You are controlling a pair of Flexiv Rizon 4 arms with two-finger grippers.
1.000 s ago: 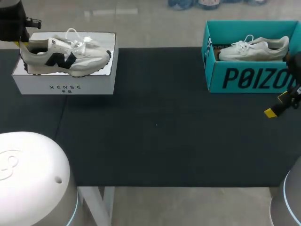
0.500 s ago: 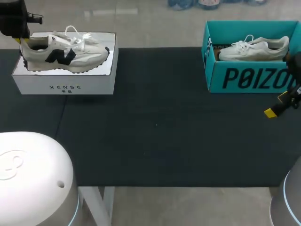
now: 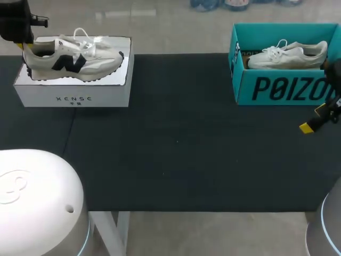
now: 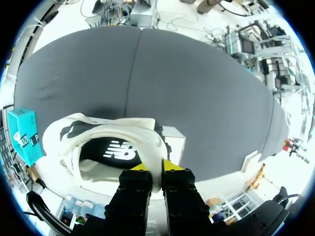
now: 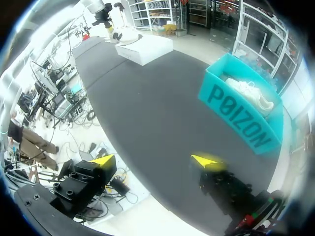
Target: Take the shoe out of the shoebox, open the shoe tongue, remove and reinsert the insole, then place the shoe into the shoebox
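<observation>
A grey-and-white sneaker (image 3: 72, 60) with a black logo lies over the closed top of the white shoebox (image 3: 72, 96) at the table's far left. My left gripper (image 3: 25, 47) is at its heel. In the left wrist view the left gripper (image 4: 155, 167) is shut on the heel collar of the sneaker (image 4: 98, 147), and a corner of the white shoebox (image 4: 175, 141) shows under it. My right gripper (image 3: 314, 121) hangs open near the table's right edge, in front of the teal box. In the right wrist view the right gripper (image 5: 155, 161) holds nothing.
A teal shoebox (image 3: 282, 85) stands at the far right with a white sneaker (image 3: 287, 55) inside; it appears ahead of the right gripper as the teal shoebox (image 5: 241, 115). A black mat (image 3: 176, 144) covers the table between the boxes.
The left gripper has moved the sneaker a little by the heel, shifting it toward the back of the white shoebox. The right arm has not moved.
</observation>
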